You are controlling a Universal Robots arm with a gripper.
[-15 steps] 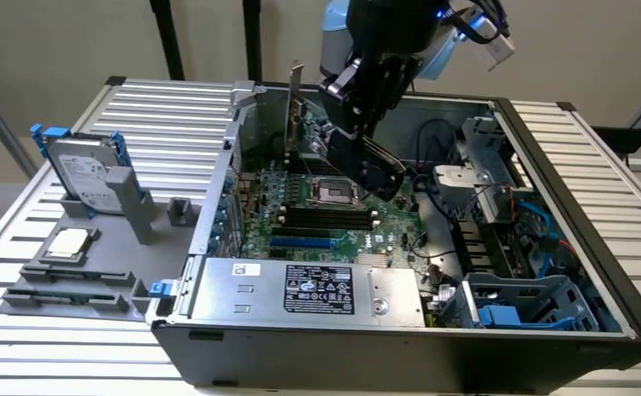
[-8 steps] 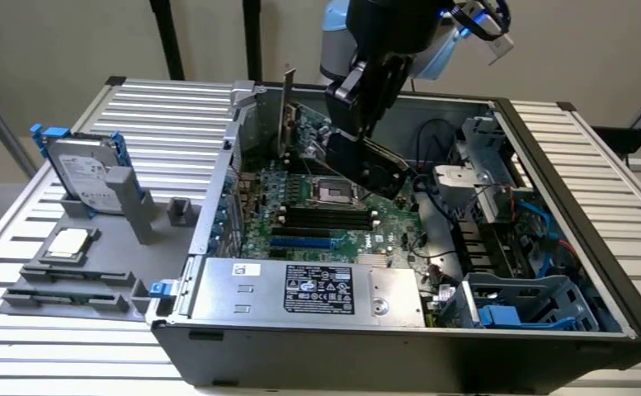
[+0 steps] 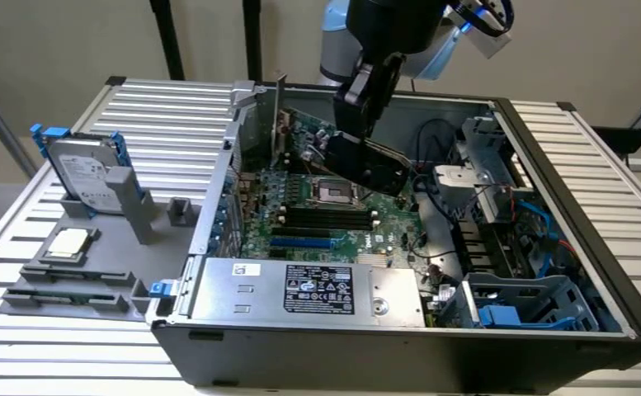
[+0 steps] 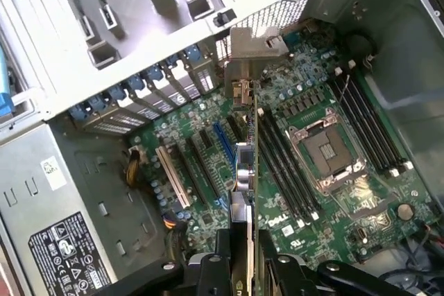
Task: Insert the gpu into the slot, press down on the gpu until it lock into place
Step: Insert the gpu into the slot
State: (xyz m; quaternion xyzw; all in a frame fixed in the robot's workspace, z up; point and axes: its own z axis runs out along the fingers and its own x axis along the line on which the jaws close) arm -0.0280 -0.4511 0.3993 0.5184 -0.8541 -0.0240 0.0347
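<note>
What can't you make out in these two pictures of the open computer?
Exterior view: the gpu hides the motherboard behind it.
Wrist view: the gpu stands edge-on, faces unseen; the gripper is cut by the edge.
Exterior view: power-supply label print too small.

Slatted metal table, loaded.
It carried an open computer case and grey holders beside it.
</note>
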